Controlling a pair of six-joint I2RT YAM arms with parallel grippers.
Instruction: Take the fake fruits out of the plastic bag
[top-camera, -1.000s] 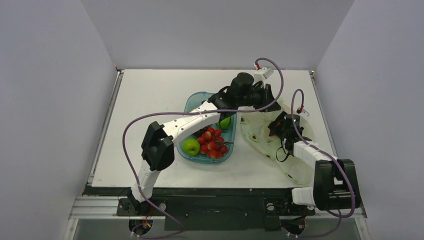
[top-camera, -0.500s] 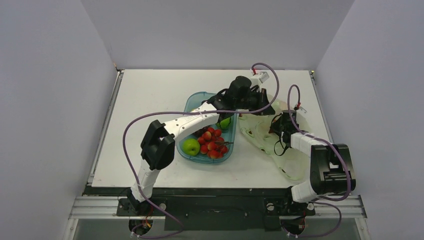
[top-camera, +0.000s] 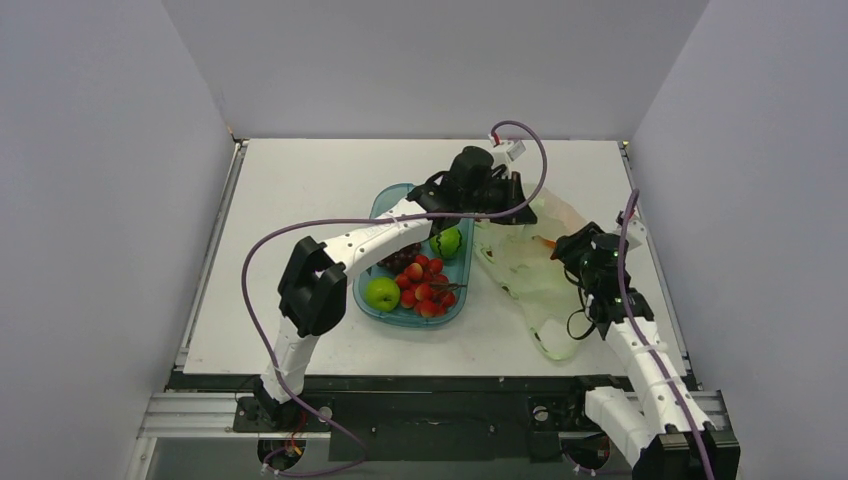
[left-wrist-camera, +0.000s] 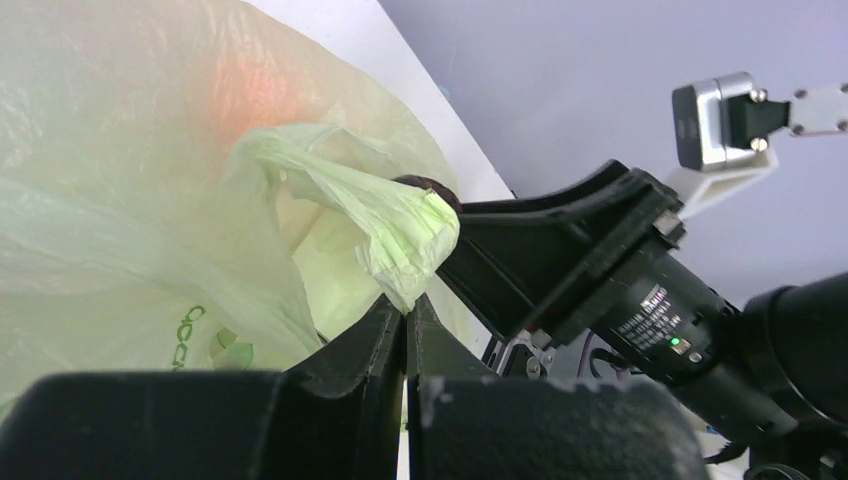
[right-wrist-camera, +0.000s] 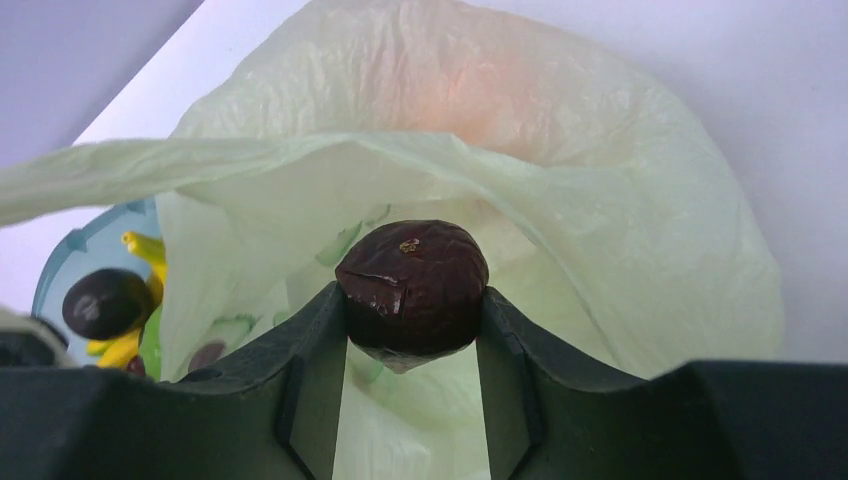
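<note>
The pale-green plastic bag (top-camera: 533, 275) lies right of the tray. My left gripper (top-camera: 512, 203) is shut on a bunched fold of the bag's far edge and holds it up; the left wrist view shows the fold (left-wrist-camera: 405, 235) pinched between the fingers (left-wrist-camera: 375, 335). My right gripper (top-camera: 562, 250) is shut on a dark plum (right-wrist-camera: 412, 287) and holds it just above the bag's open mouth (right-wrist-camera: 600, 200). An orange (right-wrist-camera: 470, 90) shows through the bag's film. A green apple (top-camera: 381, 293), a red berry cluster (top-camera: 426, 284) and a small green piece (top-camera: 447, 241) lie in the tray.
The clear teal-blue oval tray (top-camera: 385, 205) stands mid-table under my left forearm, with a dark grape bunch (top-camera: 400, 261) in it. The right wrist view shows the tray's rim (right-wrist-camera: 60, 258), a yellow banana bunch (right-wrist-camera: 140, 250) and a dark round fruit (right-wrist-camera: 105, 302). Grey walls enclose the table.
My right arm has swung its elbow back toward the near right edge and drawn the plum up and right. My left gripper has pulled the bag's edge slightly back and left.
</note>
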